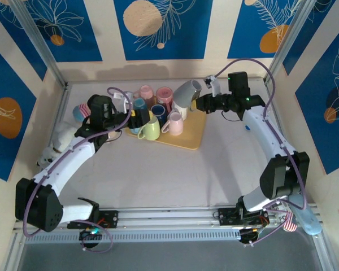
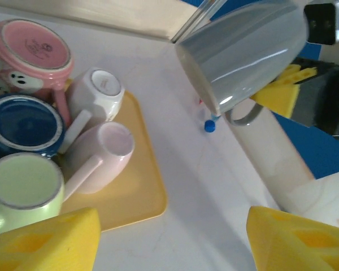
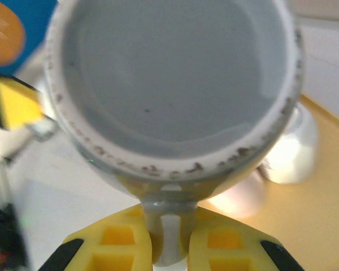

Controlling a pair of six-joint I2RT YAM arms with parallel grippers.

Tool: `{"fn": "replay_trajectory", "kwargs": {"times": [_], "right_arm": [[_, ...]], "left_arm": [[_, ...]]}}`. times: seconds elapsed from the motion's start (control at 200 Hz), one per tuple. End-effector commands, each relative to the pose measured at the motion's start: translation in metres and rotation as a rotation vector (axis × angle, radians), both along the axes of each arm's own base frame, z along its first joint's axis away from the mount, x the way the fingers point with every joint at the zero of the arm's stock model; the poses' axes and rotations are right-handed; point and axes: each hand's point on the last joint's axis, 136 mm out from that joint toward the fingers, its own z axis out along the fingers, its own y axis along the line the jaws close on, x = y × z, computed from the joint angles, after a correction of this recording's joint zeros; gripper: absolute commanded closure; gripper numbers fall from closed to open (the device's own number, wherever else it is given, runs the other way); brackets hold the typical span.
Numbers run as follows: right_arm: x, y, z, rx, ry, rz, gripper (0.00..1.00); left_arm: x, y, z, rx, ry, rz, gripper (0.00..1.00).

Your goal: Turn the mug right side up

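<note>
overhead, grey mug [image 1: 187, 92] aloft over far right corner of yellow tray [image 1: 189, 138], tilted, clear of tray surface. right gripper [image 1: 199, 103] clamped on mug handle; right wrist view looks straight at mug's grey base, rim speckled, handle pinched between yellow fingers [image 3: 113, 243]. left gripper [image 1: 137, 119] at tray's left edge, jaws apart, nothing between. left wrist view adds printed marks on upturned bases of pink mug [image 2: 31, 51] and white mug [image 2: 99, 90] on tray, too blurred to read.

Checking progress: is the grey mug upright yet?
Tilted: the grey mug hangs by its handle in the right hand, base facing that wrist.
</note>
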Motion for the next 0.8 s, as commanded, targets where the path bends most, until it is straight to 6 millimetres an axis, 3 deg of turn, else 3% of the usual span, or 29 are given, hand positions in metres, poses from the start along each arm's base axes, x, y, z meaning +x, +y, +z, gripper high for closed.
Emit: {"fn": "replay_trajectory", "kwargs": {"times": [0.0, 0.315, 0.565, 0.795], "right_arm": [[-0.019, 0.022, 0.058, 0.253, 0.019, 0.052, 1.0], [-0.035, 0.051, 0.097, 0.467, 0.061, 0.101, 1.0], [-0.034, 0.072, 0.101, 0.542, 0.085, 0.127, 1.0], [-0.035, 0.086, 0.102, 0.557, 0.093, 0.154, 1.0]], "left_arm": [[-0.002, -0.012, 0.038, -0.229, 0.006, -0.003, 0.32], [-0.006, -0.031, 0.067, -0.428, 0.042, -0.04, 0.32], [-0.01, -0.044, 0.08, -0.545, 0.084, -0.065, 0.32], [-0.009, -0.054, 0.089, -0.629, 0.099, -0.087, 0.44]]}}
